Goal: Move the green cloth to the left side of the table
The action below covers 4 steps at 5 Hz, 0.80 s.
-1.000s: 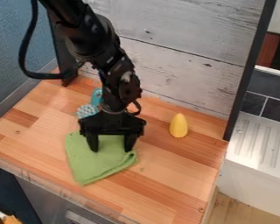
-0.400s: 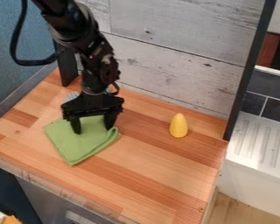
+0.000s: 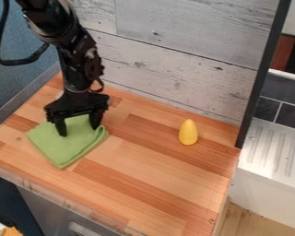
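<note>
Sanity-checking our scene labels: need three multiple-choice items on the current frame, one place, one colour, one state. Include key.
1. Where on the wooden table is the cloth?
A) At its right edge
B) Toward its left side
C) In its far right corner

2. What colour is the tapered object?
A) Yellow
B) Blue
C) Red

3. How do the fingers of the gripper stand?
A) Pressed together
B) Crossed
C) Spread apart

Key:
1 B: the cloth lies near the table's left edge, with the tapered object well to its right.
2 A: its whole visible surface is yellow.
3 C: a wide gap shows between the two fingertips, with green cloth visible in it.
</note>
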Each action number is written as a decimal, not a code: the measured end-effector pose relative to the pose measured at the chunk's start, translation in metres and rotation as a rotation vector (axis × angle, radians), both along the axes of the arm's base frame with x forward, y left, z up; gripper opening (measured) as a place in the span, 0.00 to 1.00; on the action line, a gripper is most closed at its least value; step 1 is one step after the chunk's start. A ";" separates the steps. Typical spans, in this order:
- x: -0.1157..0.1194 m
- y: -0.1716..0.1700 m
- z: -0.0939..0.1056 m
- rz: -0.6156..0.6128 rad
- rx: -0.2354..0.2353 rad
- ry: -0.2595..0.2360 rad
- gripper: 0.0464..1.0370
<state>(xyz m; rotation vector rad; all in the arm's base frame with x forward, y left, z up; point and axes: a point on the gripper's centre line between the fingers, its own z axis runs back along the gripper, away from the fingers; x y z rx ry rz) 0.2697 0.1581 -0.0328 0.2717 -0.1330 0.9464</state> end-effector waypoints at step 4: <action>0.001 0.036 0.002 0.163 -0.022 -0.036 0.96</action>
